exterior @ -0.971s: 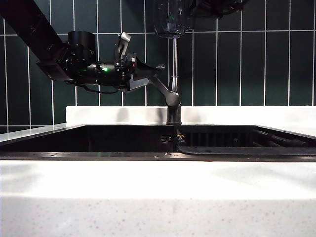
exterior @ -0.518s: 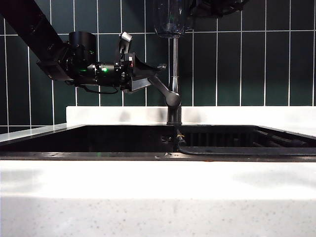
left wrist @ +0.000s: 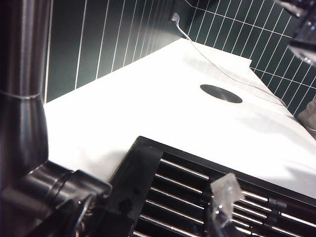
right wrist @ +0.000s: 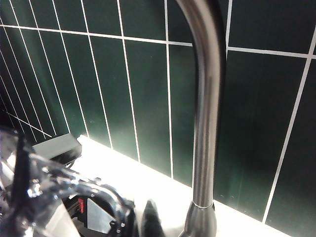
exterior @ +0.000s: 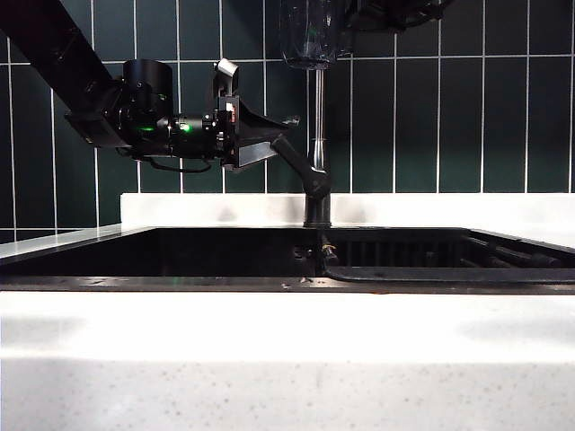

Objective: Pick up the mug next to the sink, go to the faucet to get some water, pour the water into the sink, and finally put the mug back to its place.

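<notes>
Mug (exterior: 308,36): clear glass, held high at the top edge of the exterior view, directly above the faucet's thin vertical pipe and well above the sink. In the right wrist view the glass (right wrist: 44,192) fills the near corner, blurred, with the faucet pipe (right wrist: 205,108) curving overhead just beside it.

Right hand (exterior: 359,16): only partly in the exterior view, at the top edge just right of the mug. Fingers cannot be made out clearly in either view; it reads as clenched on the mug, which hangs from it off any support.

Faucet (exterior: 316,135): pipe rises from a dark cylindrical base (exterior: 316,208) at the back rim of the sink. Lever (exterior: 292,157) angles up and to the left from the base.

Left hand (exterior: 269,130): at the lever's upper end, arm coming in level from the left. Jaws spread wide, released; one finger on the wall side, one on the near side. Whether either finger touches the lever cannot be told. Left wrist view shows the faucet body (left wrist: 24,98) very close, plus one translucent fingertip (left wrist: 224,197) over the ribbed drainer (left wrist: 197,197).

Sink (exterior: 180,256): black basin, drainer section to the right, set in a white speckled surface (exterior: 287,359). Dark green wall tiles (exterior: 449,117) behind. A round black disc (left wrist: 221,93) lies on the surface beyond the drainer, with a thin white cable (left wrist: 207,54) running to the wall.
</notes>
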